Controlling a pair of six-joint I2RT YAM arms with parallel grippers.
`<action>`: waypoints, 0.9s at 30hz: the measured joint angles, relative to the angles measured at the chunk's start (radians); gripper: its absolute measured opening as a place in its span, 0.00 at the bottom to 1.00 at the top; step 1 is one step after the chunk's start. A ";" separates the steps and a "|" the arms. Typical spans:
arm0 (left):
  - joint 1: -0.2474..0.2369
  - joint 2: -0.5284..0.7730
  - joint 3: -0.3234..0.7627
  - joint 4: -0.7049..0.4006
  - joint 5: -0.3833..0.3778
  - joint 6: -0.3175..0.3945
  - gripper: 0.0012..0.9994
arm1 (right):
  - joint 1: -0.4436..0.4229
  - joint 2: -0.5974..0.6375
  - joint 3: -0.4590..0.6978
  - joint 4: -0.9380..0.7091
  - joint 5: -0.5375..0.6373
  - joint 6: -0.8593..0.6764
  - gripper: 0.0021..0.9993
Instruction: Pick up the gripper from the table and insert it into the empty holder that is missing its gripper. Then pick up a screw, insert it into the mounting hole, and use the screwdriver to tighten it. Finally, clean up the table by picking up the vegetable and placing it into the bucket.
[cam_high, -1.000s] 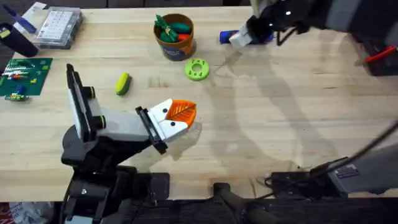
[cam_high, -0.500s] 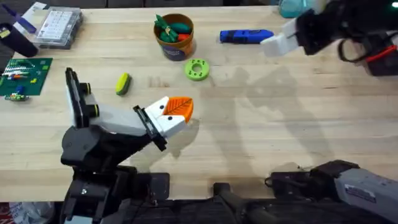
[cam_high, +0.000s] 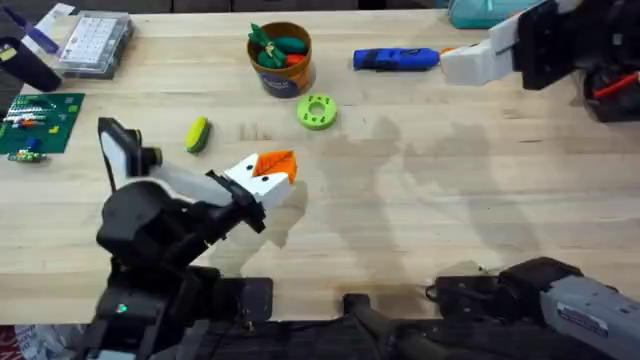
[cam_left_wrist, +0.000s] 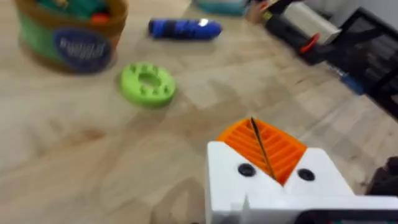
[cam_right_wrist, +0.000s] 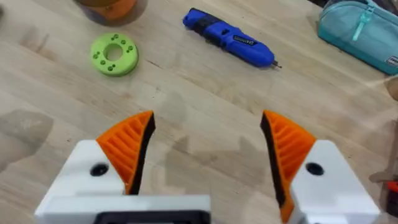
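Note:
The blue screwdriver (cam_high: 395, 59) lies on the table at the back, also seen from both wrists (cam_left_wrist: 185, 28) (cam_right_wrist: 230, 38). My right gripper (cam_high: 455, 62) hovers just right of it, fingers wide open (cam_right_wrist: 207, 124) and empty. The orange-brown bucket (cam_high: 282, 58) (cam_left_wrist: 71, 31) stands left of the screwdriver, holding green and red-orange toy vegetables. The yellow and green vegetable (cam_high: 197, 134) lies on the table to the bucket's front left. My left gripper (cam_high: 270, 170) (cam_left_wrist: 261, 146) is right of it, its orange pads shut together on nothing. The loose gripper, holder and screw are out of view.
A lime-green ring (cam_high: 317, 111) (cam_left_wrist: 148, 84) (cam_right_wrist: 114, 54) lies in front of the bucket. A clear parts box (cam_high: 95, 42) and a green circuit board (cam_high: 38, 122) sit at the far left. A teal pouch (cam_high: 490, 10) (cam_right_wrist: 364, 34) is at the back right.
My right gripper has pulled away to the right from over the screwdriver, which stays on the table. My left gripper has drifted a little back and to the left.

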 joint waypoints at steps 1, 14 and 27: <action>0.000 0.020 0.023 -0.050 -0.021 0.018 0.01 | 0.000 -0.003 0.000 0.000 0.000 0.004 0.99; 0.000 0.491 0.749 -0.547 -0.349 0.159 0.01 | 0.000 -0.016 0.163 -0.219 0.000 0.074 0.99; 0.000 0.498 0.811 -0.568 -0.369 0.165 0.44 | 0.000 -0.023 0.221 -0.326 0.000 0.095 0.99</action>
